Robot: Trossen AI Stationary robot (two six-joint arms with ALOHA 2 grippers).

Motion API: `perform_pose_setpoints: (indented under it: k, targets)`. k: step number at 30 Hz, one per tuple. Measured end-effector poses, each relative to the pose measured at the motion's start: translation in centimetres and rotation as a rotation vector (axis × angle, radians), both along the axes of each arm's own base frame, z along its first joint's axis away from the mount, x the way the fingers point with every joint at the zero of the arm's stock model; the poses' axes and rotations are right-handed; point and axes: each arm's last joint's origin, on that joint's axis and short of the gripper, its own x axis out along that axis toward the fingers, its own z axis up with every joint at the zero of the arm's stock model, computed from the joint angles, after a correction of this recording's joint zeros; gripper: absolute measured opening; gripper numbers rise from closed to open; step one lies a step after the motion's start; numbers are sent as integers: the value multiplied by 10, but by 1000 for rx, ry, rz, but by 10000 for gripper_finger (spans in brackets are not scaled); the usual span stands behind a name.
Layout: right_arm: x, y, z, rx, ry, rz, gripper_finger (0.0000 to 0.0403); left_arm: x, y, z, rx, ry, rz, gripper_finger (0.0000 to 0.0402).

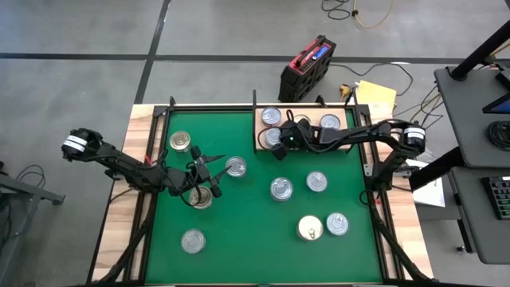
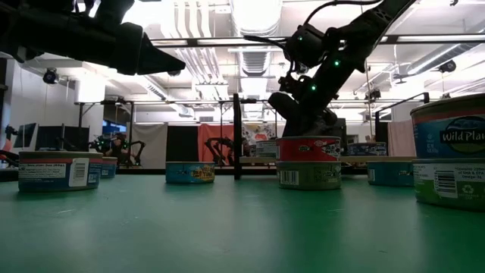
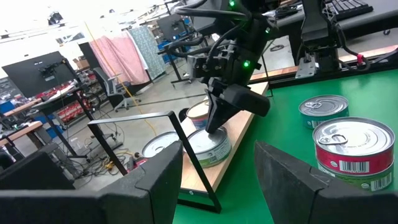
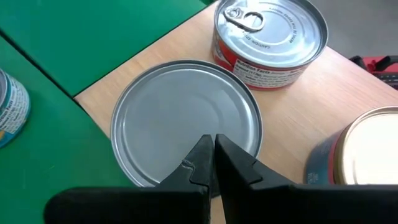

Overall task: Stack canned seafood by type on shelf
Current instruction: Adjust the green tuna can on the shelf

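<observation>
Partly hidden: the left gripper (image 1: 209, 169) hovers over the mat's (image 1: 239, 231) left half, fingers apart, nothing between them, and its arm covers just the edge of a can (image 1: 202, 197) beneath it. More cans lie loose on the mat: one far left near the back (image 1: 181, 142), one at the front left (image 1: 193, 240), one just right of the gripper (image 1: 235, 166), others mid-mat and to the right. Rightward, the shelf (image 1: 259, 144) sits at the mat's back edge with cans on it. The right gripper (image 4: 212, 163), fingers pressed together and holding nothing, rests over a silver-lidded can (image 4: 186, 118), covering its near rim. Beside that stands a red-sided can (image 4: 270, 34); a gold-lidded can (image 4: 367, 152) is cut off at the frame edge.
</observation>
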Motion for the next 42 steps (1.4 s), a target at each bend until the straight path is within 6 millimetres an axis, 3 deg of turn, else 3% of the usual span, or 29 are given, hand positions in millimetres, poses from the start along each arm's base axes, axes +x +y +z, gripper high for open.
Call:
perform_pose_setpoints:
  k: [23, 31, 42]
  targets:
    - [4, 0, 0, -67, -98, 41, 9, 0, 0, 0, 0, 0, 0, 182]
    - [2, 10, -9, -110, -215, 74, 9, 0, 0, 0, 0, 1, 0, 182]
    - [3, 17, -10, -85, -216, 83, 9, 0, 0, 0, 0, 1, -1, 182]
